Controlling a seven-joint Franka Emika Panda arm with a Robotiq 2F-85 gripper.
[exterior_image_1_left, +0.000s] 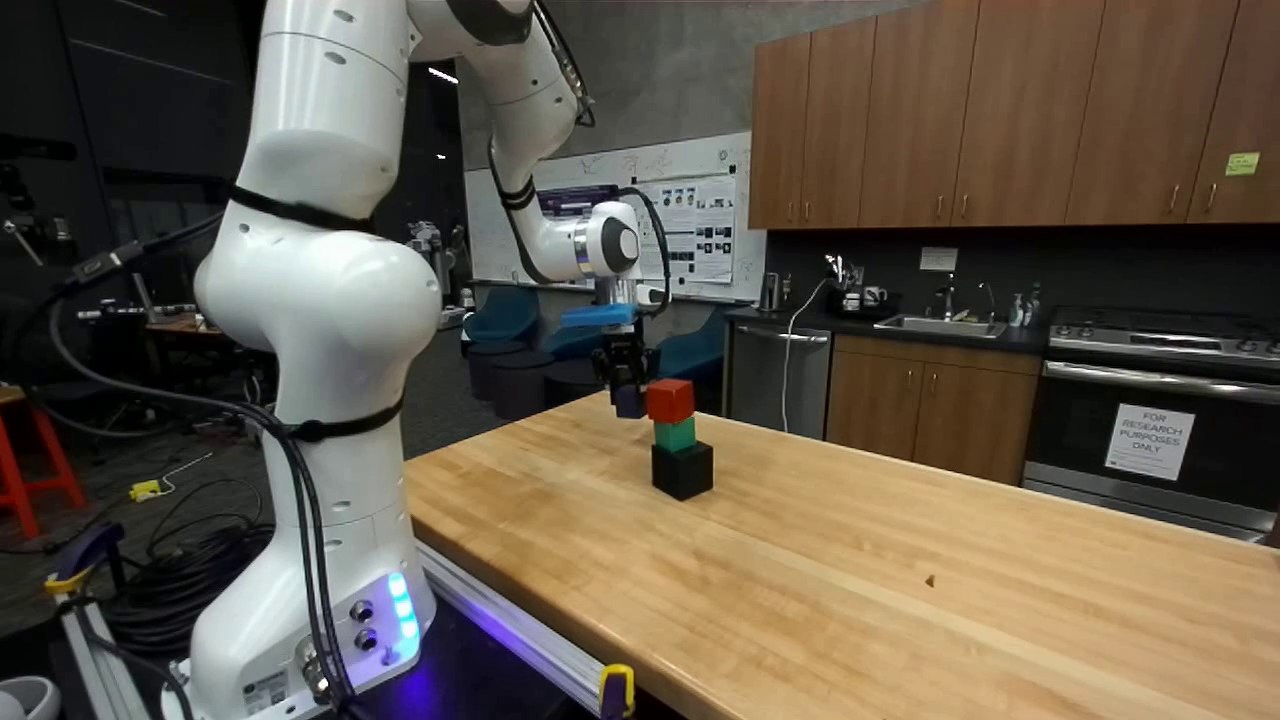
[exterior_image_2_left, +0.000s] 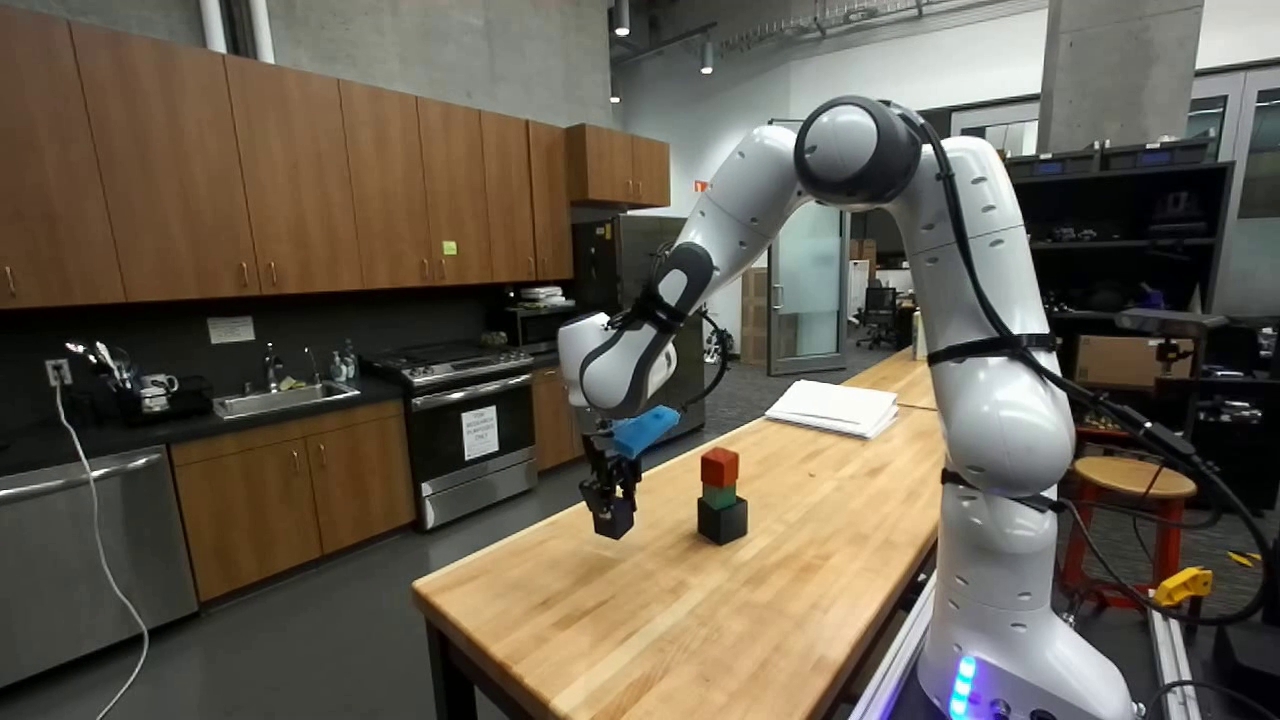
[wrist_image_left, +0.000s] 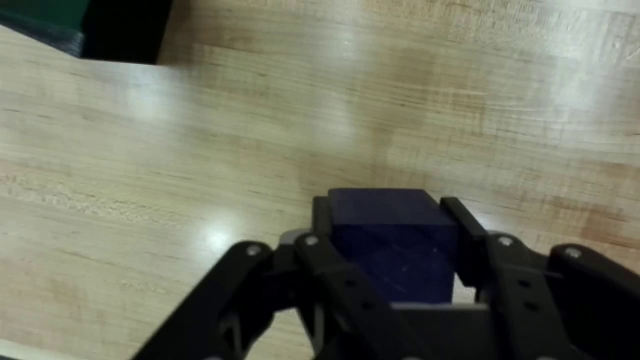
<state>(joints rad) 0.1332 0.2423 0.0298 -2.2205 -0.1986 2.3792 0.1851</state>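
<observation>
My gripper (exterior_image_1_left: 627, 382) is shut on a dark blue block (exterior_image_1_left: 630, 403), held a little above the wooden table. In an exterior view the gripper (exterior_image_2_left: 610, 495) and the blue block (exterior_image_2_left: 614, 521) are beside a stack, apart from it. In the wrist view the blue block (wrist_image_left: 395, 255) sits between both fingers (wrist_image_left: 387, 212). The stack has a red block (exterior_image_1_left: 670, 400) on top, a green block (exterior_image_1_left: 675, 434) in the middle and a larger black block (exterior_image_1_left: 683, 471) below. In the wrist view only the black block's corner (wrist_image_left: 125, 30) and a dark green surface show, at the top left.
The wooden table (exterior_image_1_left: 850, 560) has a small brown bit (exterior_image_1_left: 930, 580) on it. A pile of white paper (exterior_image_2_left: 835, 405) lies farther along. A kitchen counter with a sink (exterior_image_2_left: 290, 400) and a stove (exterior_image_2_left: 470, 420) stand beyond the table.
</observation>
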